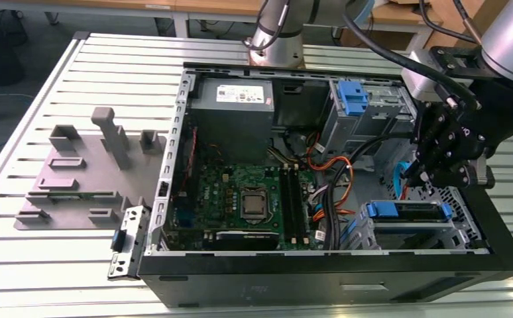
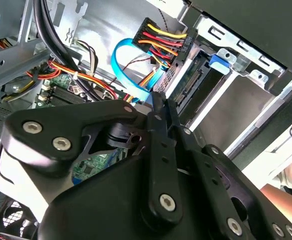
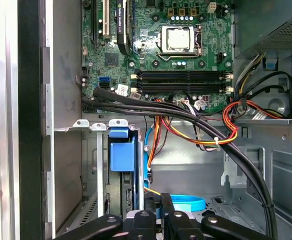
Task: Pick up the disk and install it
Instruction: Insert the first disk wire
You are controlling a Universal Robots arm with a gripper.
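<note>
Installation seems nearly done. In the exterior view the disk (image 1: 407,212) sits in its bay (image 1: 458,199), just beside the pincer (image 1: 423,177). In the second wrist view the pincer is pressed together on the blue cable, with the disk just ahead of its tips. The first wrist view agrees. Any further push calls for sparing the cables (image 2: 156,45).

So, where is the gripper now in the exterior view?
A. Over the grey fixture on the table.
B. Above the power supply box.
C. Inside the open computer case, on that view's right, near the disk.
C: the gripper hangs inside the case at the exterior view's right, close by the disk with its blue rails.
</note>
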